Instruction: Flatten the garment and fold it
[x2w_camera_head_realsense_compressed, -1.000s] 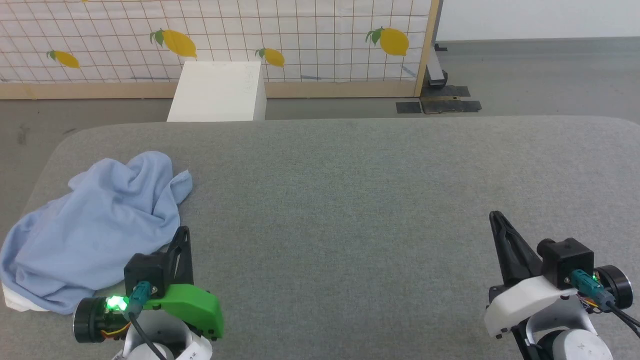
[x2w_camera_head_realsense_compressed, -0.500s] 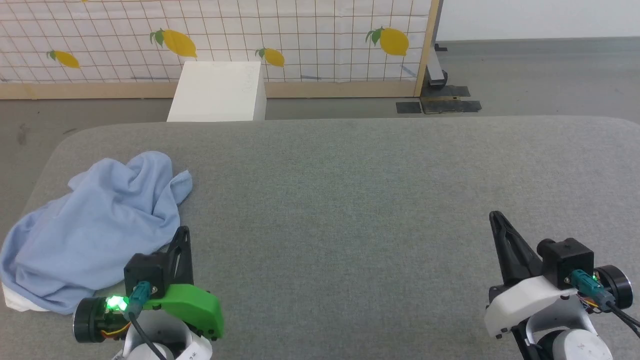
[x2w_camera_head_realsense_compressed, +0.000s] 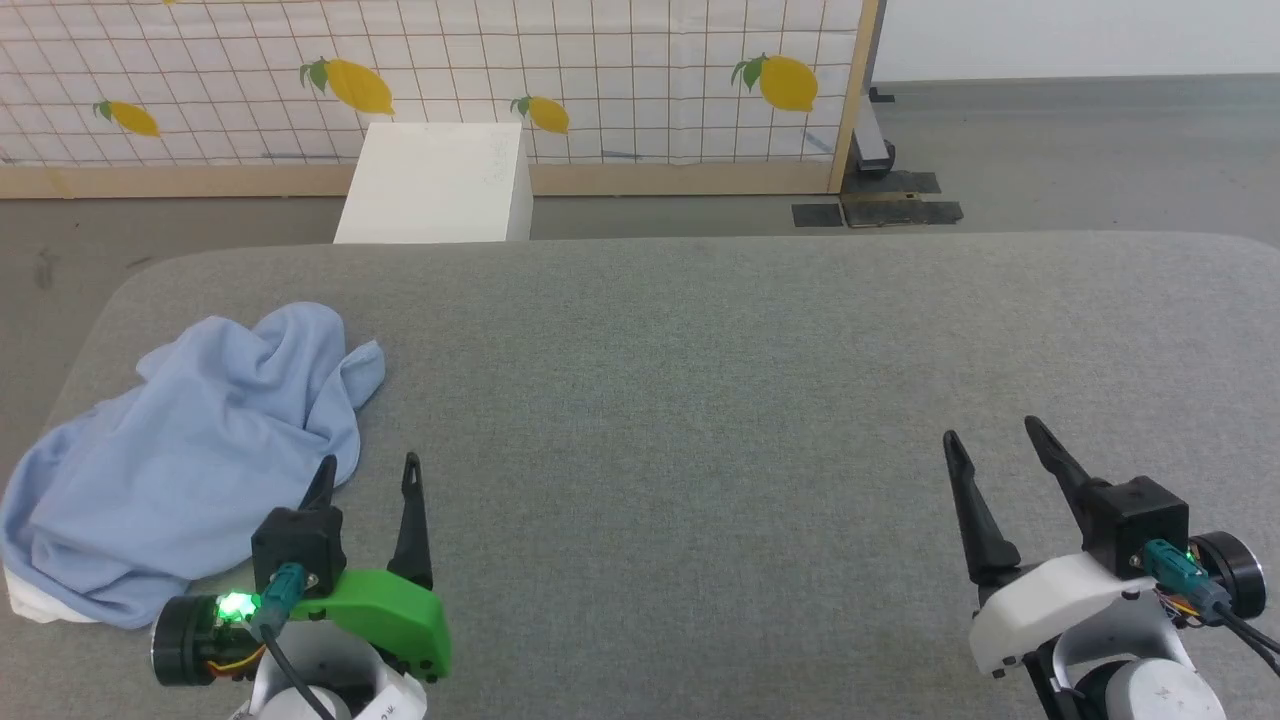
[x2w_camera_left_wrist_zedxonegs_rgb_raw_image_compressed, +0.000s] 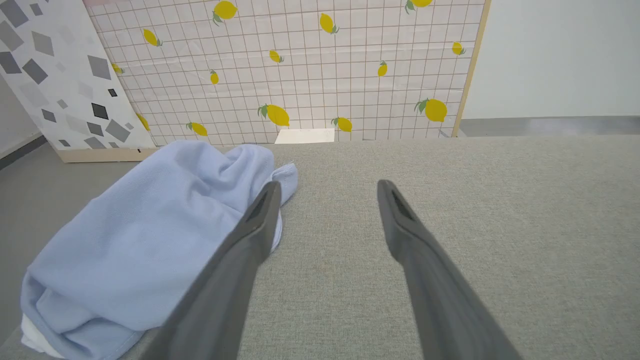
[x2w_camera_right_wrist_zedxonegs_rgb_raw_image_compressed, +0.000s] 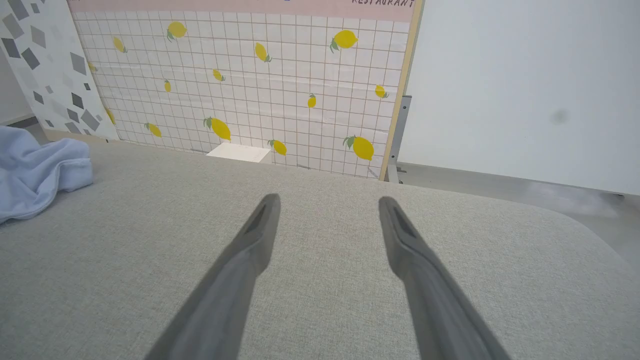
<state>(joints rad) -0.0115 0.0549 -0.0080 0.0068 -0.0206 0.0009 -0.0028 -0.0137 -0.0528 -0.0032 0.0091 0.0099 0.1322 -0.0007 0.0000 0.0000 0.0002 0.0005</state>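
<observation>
One crumpled garment (x2w_camera_head_realsense_compressed: 190, 450) lies on the grey counter (x2w_camera_head_realsense_compressed: 700, 380). Two pincers: left pincer (x2w_camera_head_realsense_compressed: 369, 462) and right pincer (x2w_camera_head_realsense_compressed: 990, 432), both spread wide, empty.

Light is bright, even and diffuse, with no glare. On the grey padded surface (x2w_camera_head_realsense_compressed: 700, 350) shadows are faint: a soft dark rim lies under the garment (x2w_camera_head_realsense_compressed: 180, 450) at lower left. A green lamp (x2w_camera_head_realsense_compressed: 232, 605) glows there. Both wrist views bow at their edges, and the fingers (x2w_camera_left_wrist_zedxonegs_rgb_raw_image_compressed: 225, 280) blur towards the bottom.
</observation>
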